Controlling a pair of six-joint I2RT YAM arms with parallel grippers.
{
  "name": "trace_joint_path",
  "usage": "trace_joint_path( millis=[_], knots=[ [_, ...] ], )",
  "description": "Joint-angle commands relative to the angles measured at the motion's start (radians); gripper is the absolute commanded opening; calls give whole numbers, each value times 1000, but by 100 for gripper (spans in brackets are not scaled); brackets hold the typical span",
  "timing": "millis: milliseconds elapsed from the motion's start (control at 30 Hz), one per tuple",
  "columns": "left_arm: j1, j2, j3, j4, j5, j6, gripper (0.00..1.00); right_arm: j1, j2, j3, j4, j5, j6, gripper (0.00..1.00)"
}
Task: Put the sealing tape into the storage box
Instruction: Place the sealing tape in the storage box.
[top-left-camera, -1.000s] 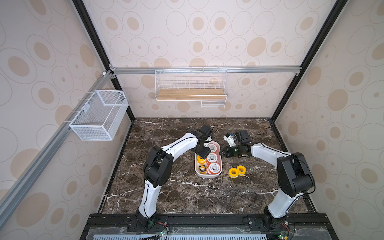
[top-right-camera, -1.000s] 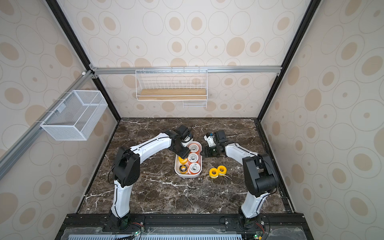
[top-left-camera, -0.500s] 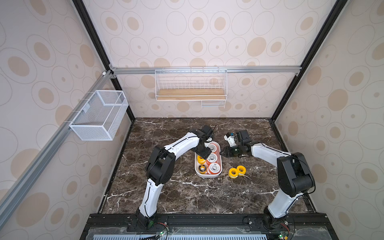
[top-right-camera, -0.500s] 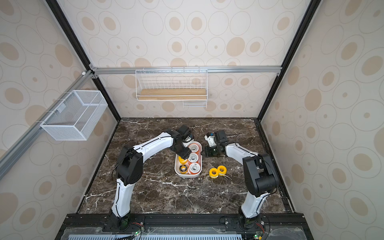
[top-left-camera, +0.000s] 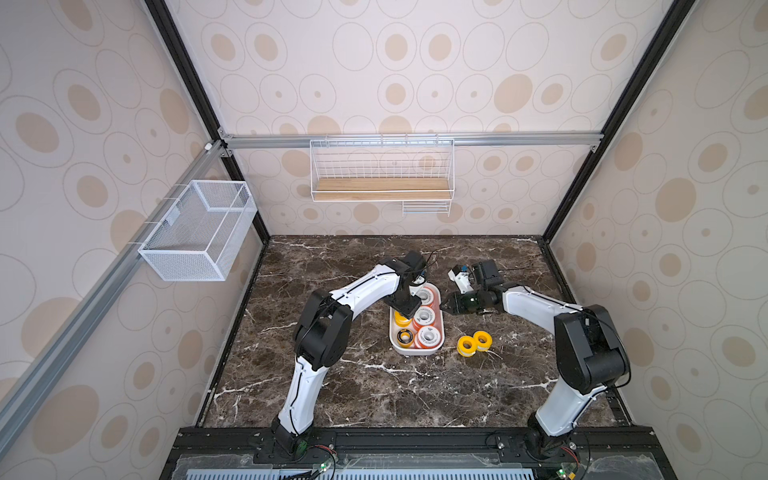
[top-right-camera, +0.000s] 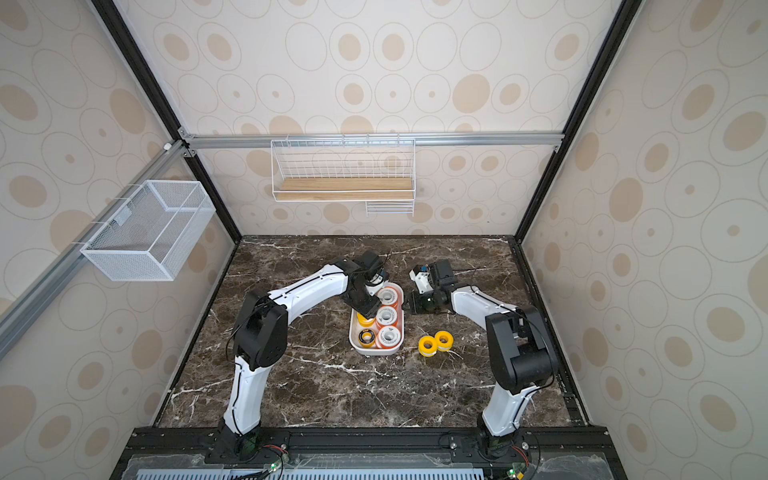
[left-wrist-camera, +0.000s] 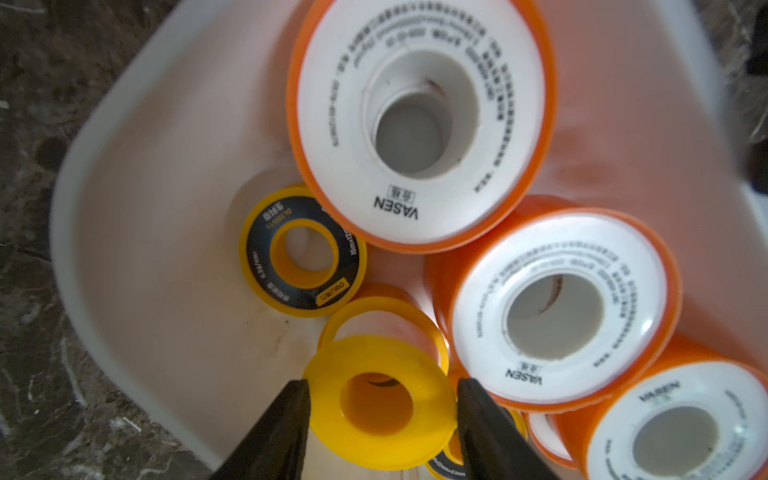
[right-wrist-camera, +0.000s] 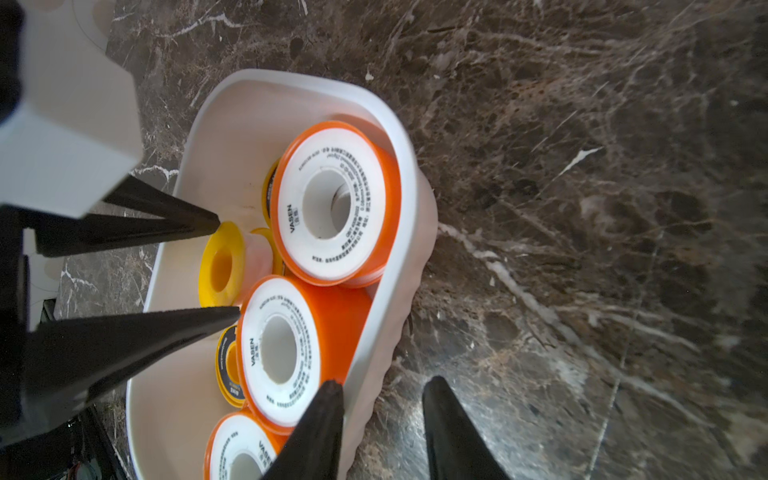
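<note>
Only wrist views show left jaws pinching yellow tape, right jaws parted astride box wall.

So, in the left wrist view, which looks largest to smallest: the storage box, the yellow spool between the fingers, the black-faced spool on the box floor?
1. storage box
2. yellow spool
3. black-faced spool
The last two look close, and the yellow one is nearer the camera, so their order is unsure.

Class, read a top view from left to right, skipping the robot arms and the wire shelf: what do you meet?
white mesh basket → storage box → yellow spool → second yellow spool, beside it on the marble
</note>
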Motion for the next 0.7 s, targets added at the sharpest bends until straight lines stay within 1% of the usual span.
trace_joint_path(
  millis=[0, 67, 133, 233, 467, 667],
  knots=[
    [1, 7, 13, -34, -9, 3, 57, -8, 3, -12, -24, 14, -16, 37],
    [0, -2, 12, -35, -13, 3, 56, -7, 2, -12, -24, 13, -16, 37],
    [0, -14, 9, -39, -18, 4, 60, -8, 3, -11, -26, 12, -16, 37],
    [0, -37, 1, -42, -26, 3, 64, -8, -5, -15, -24, 11, -19, 38],
    [0, -158, -51, -10, -31, -21, 65, -8, -65, -47, 7, 17, -36, 41],
    [13, -256, -105, 12, -56, -55, 64, -7, -94, -64, 32, -40, -65, 42]
  ],
)
